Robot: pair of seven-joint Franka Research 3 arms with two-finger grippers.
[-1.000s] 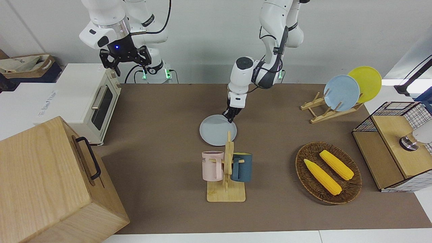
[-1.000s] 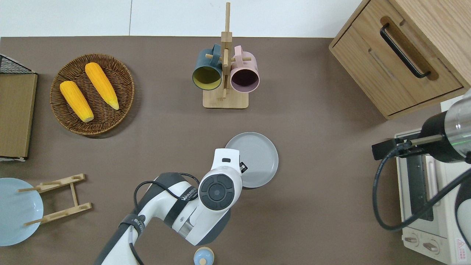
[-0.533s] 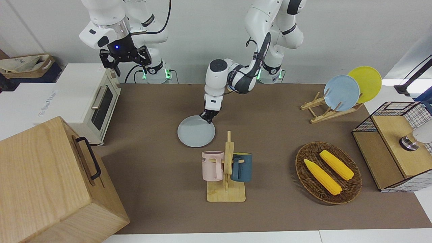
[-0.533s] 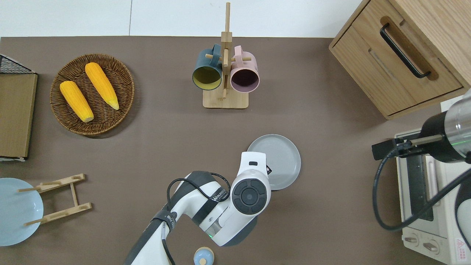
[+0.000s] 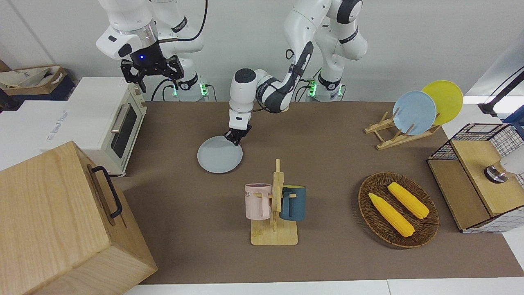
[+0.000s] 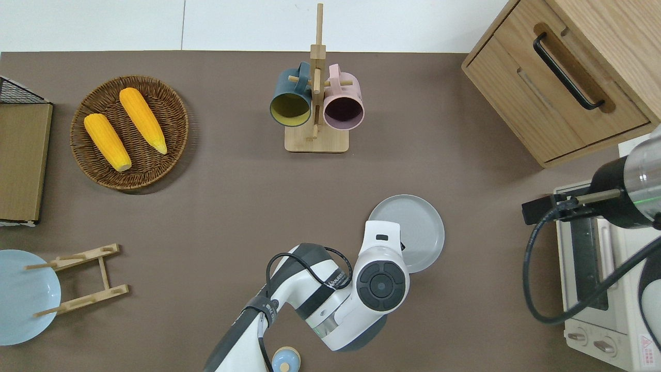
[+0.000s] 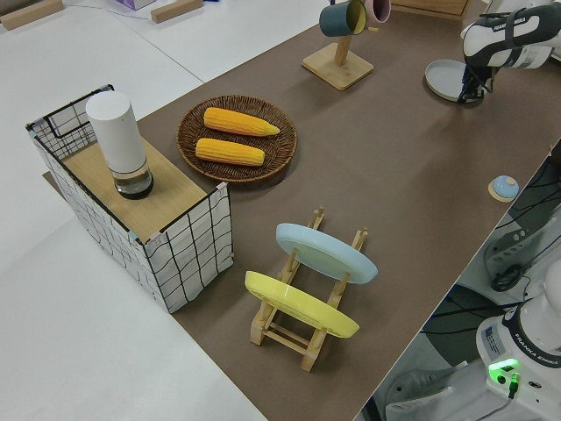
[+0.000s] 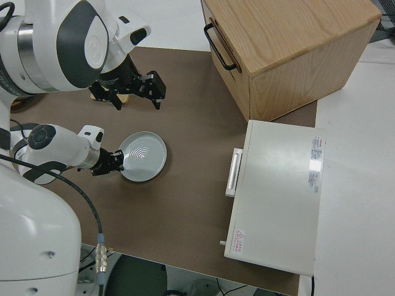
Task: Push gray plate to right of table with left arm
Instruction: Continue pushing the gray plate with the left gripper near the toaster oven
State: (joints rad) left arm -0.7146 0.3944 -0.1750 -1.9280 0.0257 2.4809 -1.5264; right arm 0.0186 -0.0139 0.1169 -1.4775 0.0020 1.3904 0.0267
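Resting flat on the brown-covered table, the round pale gray plate lies nearer the robots than the wooden mug rack, toward the right arm's end, short of the white toaster oven. The left arm's black gripper touches the plate's rim at about 7 o'clock in the overhead view; its fingers are shut. The right arm is parked, its gripper spread wide.

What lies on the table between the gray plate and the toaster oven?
Nothing: between the gray plate and the toaster oven the overhead view shows only bare brown table.
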